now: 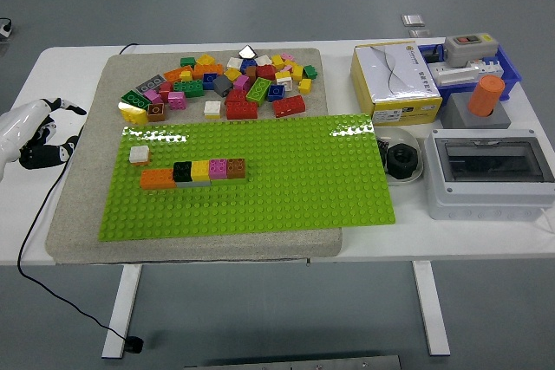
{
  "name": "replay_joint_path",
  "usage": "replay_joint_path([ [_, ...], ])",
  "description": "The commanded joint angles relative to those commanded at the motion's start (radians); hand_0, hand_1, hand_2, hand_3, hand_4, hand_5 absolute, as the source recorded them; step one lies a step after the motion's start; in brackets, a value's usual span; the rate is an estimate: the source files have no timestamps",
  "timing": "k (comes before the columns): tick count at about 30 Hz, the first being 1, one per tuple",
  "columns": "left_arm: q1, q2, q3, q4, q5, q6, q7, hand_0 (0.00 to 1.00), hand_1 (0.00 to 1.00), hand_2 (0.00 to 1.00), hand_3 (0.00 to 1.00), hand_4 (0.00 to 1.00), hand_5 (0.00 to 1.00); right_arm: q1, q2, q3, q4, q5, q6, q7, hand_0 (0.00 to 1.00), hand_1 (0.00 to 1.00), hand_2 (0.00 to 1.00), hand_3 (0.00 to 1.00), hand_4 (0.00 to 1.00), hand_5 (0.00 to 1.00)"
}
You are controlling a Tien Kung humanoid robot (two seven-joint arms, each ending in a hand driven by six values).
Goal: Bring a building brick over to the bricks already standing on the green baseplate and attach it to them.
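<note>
A green baseplate lies on a grey mat. On its left part stands a row of joined bricks: orange, black, yellow, pink and brown. A white brick stands alone just left above the row. A pile of loose coloured bricks lies on the mat behind the baseplate. My left hand is at the left edge, over the table left of the mat, fingers spread and empty. It is well apart from the bricks. My right arm is out of view.
A yellow-and-white box, a blue bin with parts, an orange cylinder on a grey block, a grey switch box and a black round part stand at the right. A black cable runs along the left.
</note>
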Motion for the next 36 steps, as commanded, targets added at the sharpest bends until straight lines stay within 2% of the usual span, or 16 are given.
replay_joint_path([
  [1, -0.008, 0.008, 0.018, 0.008, 0.001, -0.001, -0.007, 0.109, 0.002, 0.028, 0.756, 0.613, 0.002, -0.001, 0.0, -0.001, 0.0, 0.004, -0.002, 0.001, 0.637, 0.457, 0.632, 0.718, 0.688, 0.915],
  [2, -0.019, 0.02, 0.04, 0.016, 0.001, -0.006, -0.013, 0.109, 0.002, 0.028, 0.773, 0.837, 0.002, -0.001, 0.001, -0.001, 0.0, 0.009, -0.004, 0.001, 0.636, 0.459, 0.625, 0.719, 0.689, 0.913],
  [7, -0.063, 0.077, 0.14, 0.032, -0.011, -0.031, -0.026, 0.109, 0.002, 0.028, 0.773, 0.837, 0.002, 0.001, 0.006, 0.001, 0.0, 0.015, -0.013, -0.001, 0.636, 0.459, 0.625, 0.719, 0.689, 0.913],
  [8, -0.072, 0.088, 0.156, 0.033, -0.015, -0.034, -0.028, 0.105, 0.002, 0.028, 0.815, 0.959, 0.002, 0.002, 0.007, 0.001, 0.0, 0.016, -0.014, -0.002, 0.637, 0.458, 0.618, 0.719, 0.689, 0.912],
  [9, -0.082, 0.096, 0.168, 0.036, -0.018, -0.034, -0.03, 0.105, 0.002, 0.028, 0.815, 0.959, 0.002, 0.004, 0.007, 0.005, 0.0, 0.012, -0.016, -0.003, 0.637, 0.458, 0.618, 0.719, 0.689, 0.912],
  [14, -0.15, 0.105, 0.226, 0.077, -0.034, -0.019, -0.05, 0.104, 0.002, 0.026, 0.812, 0.99, 0.002, 0.011, 0.01, 0.033, 0.0, -0.014, -0.024, -0.008, 0.636, 0.457, 0.614, 0.718, 0.687, 0.924],
  [18, -0.221, 0.089, 0.285, 0.139, -0.065, -0.001, -0.08, 0.104, 0.002, 0.026, 0.812, 0.99, 0.002, 0.018, 0.012, 0.037, 0.0, -0.013, -0.027, -0.007, 0.636, 0.457, 0.614, 0.718, 0.687, 0.924],
  [19, -0.241, 0.08, 0.301, 0.16, -0.077, 0.003, -0.089, 0.104, 0.002, 0.027, 0.781, 0.987, 0.002, 0.02, 0.012, 0.037, 0.0, -0.013, -0.028, -0.006, 0.636, 0.456, 0.609, 0.719, 0.688, 0.917],
  [27, -0.391, 0.018, 0.448, 0.327, -0.187, -0.004, -0.129, 0.104, 0.002, 0.02, 0.764, 0.979, 0.002, 0.035, 0.008, 0.041, 0.0, -0.022, -0.031, -0.004, 0.635, 0.453, 0.608, 0.719, 0.69, 0.913],
  [32, -0.438, -0.001, 0.496, 0.367, -0.21, -0.029, -0.115, 0.104, 0.002, 0.021, 0.758, 0.973, 0.002, 0.041, 0.005, 0.041, 0.0, -0.026, -0.032, -0.002, 0.633, 0.453, 0.607, 0.719, 0.697, 0.902],
  [36, -0.46, -0.027, 0.503, 0.384, -0.218, -0.076, -0.067, 0.104, 0.002, 0.021, 0.758, 0.973, 0.002, 0.045, 0.003, 0.042, 0.0, -0.028, -0.033, -0.001, 0.633, 0.453, 0.607, 0.719, 0.697, 0.902],
])
